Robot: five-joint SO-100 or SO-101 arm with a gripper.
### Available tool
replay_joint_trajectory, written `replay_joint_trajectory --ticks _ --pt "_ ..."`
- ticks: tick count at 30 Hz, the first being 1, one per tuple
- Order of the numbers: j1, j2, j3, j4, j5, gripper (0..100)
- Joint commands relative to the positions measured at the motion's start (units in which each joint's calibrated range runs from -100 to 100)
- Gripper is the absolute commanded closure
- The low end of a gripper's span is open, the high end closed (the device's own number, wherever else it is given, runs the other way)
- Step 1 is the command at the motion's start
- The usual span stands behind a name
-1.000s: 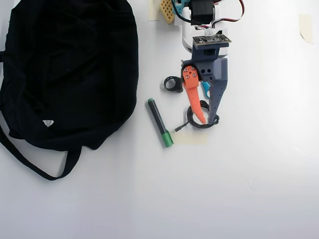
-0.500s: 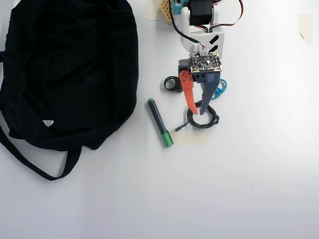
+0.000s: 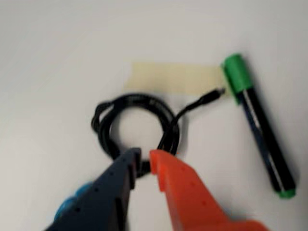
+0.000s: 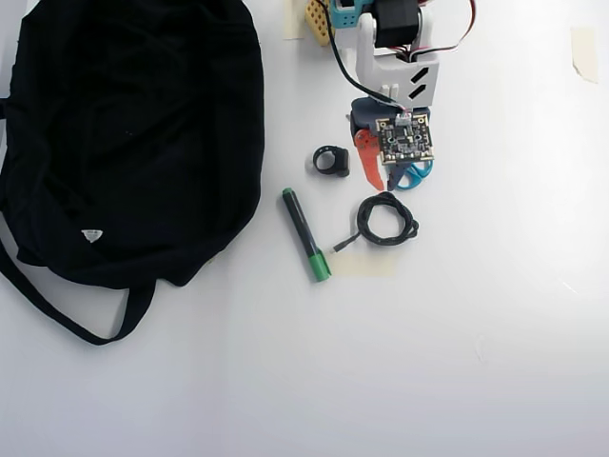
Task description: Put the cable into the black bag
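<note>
In the wrist view, nearest the camera, the gripper (image 3: pixel 143 163) pointed down at the table with its 2 fingers, 1 dark and 1 orange, drawn nearly together, only a narrow slit between the tips. They were closed on nothing, well above the table; the cable (image 3: pixel 137 126) lay below the tips, not clamped. Seen from overhead, the gripper (image 4: pixel 383 181) sat just above the coil's upper edge.

The cable (image 4: pixel 385 220) lay flat on the white table (image 4: pixel 476 333) as a small ring, its short plug end reaching toward a strip of pale tape (image 3: pixel 173 78). Just beyond, a green-tipped marker (image 3: pixel 260 125) lay slantwise, clear of the coil. A chunky black ring (image 4: pixel 331 160) sat close beside the gripper.

Farthest off, the black bag (image 4: pixel 133 133) sprawled at the left of the overhead view, well apart from the cable, so a lift and a long carry across were likely needed.
</note>
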Motion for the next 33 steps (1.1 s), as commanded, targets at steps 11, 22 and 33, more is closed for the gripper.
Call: replay_joint_trajectory --ticks 11,22,33 --pt "-5.1 -0.6 -3.9 6.8 -0.3 90" --pt "-4.9 0.6 -4.3 10.4 -1.3 75" --pt "-3.8 11.5 -12.0 10.4 -2.2 74"
